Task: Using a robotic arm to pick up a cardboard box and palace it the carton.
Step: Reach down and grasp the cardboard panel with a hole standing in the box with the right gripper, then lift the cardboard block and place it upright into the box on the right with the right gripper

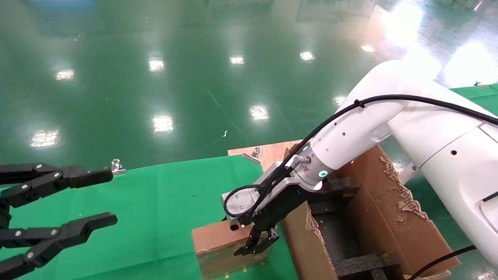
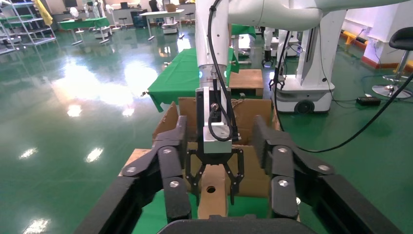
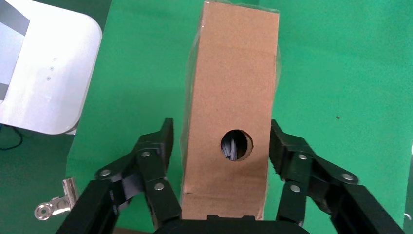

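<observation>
The small brown cardboard box (image 1: 212,237) with clear tape and a round hole stands on the green cloth, just left of the large ragged-flapped carton (image 1: 389,217). My right gripper (image 1: 255,245), on the white arm with the teal ring, is lowered over the box's carton-side end. In the right wrist view the box (image 3: 234,87) lies between its open fingers (image 3: 156,156); one finger stands slightly off the box, the other very close to it. My left gripper (image 1: 112,197) is open and empty at the far left. In the left wrist view it faces the box (image 2: 212,207) and the carton (image 2: 253,114).
Black foam blocks (image 1: 362,264) sit inside the carton. A metal clip (image 1: 116,166) lies at the cloth's far edge, another (image 1: 255,152) on the brown board behind. Green floor lies beyond the table. The robot's white base (image 3: 44,73) shows in the right wrist view.
</observation>
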Robot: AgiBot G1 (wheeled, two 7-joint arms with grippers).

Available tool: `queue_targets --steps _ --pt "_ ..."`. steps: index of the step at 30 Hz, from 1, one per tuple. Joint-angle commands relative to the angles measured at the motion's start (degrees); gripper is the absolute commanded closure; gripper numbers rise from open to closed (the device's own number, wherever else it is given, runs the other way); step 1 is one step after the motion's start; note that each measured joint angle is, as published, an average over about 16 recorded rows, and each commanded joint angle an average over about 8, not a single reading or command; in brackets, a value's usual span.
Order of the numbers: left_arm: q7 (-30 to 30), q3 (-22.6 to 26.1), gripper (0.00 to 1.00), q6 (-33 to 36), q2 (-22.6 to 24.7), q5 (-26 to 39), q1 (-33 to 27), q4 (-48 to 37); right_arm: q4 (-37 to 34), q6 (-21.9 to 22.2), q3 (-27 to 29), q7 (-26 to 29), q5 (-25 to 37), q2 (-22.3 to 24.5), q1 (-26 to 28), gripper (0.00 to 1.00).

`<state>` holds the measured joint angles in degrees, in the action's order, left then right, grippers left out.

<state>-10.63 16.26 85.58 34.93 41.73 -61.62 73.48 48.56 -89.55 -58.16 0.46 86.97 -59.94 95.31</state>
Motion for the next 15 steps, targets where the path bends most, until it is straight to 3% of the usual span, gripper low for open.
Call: queue_targets --steps 1,15 --pt "0.00 0.00 0.00 0.00 0.00 0.00 0.00 0.00 0.04 -0.01 0.03 0.02 -0.01 0.03 -0.03 1.00" --pt "0.01 0.01 0.00 0.01 0.00 0.00 -0.01 -0.01 -0.05 0.15 0.35 0.10 -0.61 0.19 0.47 1.00"
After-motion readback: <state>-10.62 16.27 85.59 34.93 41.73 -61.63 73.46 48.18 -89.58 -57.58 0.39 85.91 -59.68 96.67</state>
